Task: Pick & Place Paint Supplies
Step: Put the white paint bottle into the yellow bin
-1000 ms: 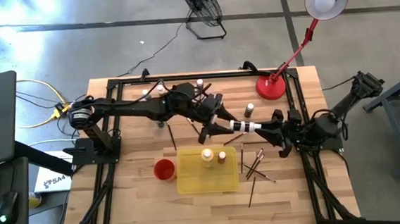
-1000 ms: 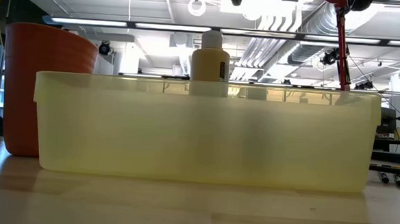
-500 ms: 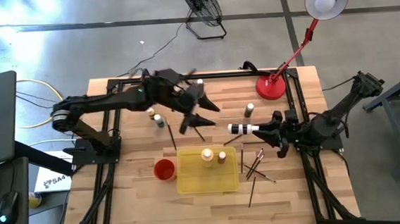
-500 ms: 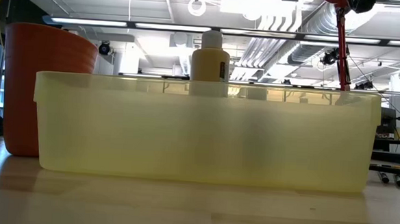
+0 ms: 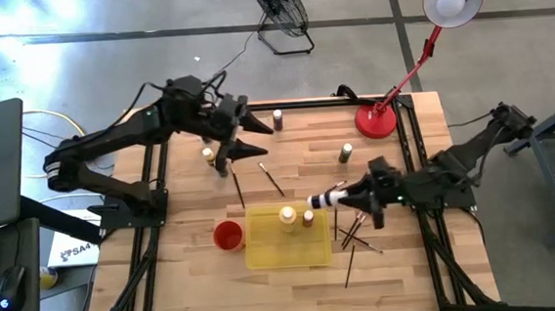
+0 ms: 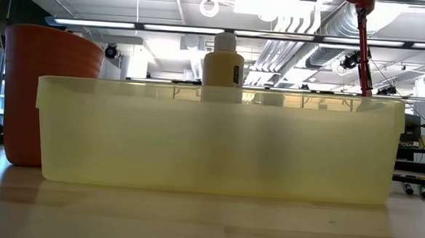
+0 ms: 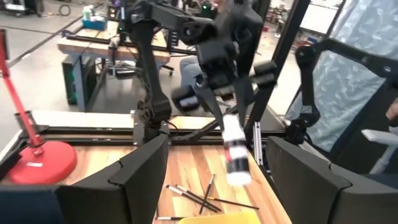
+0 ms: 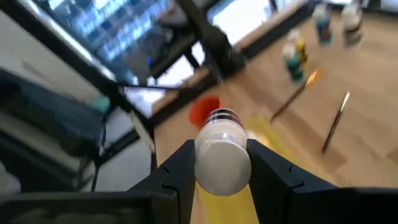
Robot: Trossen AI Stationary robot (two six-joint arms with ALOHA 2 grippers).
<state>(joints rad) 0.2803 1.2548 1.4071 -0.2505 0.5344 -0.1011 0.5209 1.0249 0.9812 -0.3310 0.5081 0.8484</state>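
Right gripper (image 5: 331, 198) clamps a white bottle (image 5: 322, 199) horizontally just beside the yellow tray (image 5: 286, 253); released early, it may miss. Left gripper (image 5: 247, 138), fingers wide, hovers well beyond the tray.

Two bottles (image 5: 295, 216) in the tray (image 5: 286, 252) at mid-tabletop (image 5: 403, 264), cup (image 5: 227, 235) just left of it, brushes (image 5: 355, 233) strewn to its right. Behind, near the far edge, lamp base (image 5: 375, 121) right and more bottles (image 5: 345, 152) left of it.
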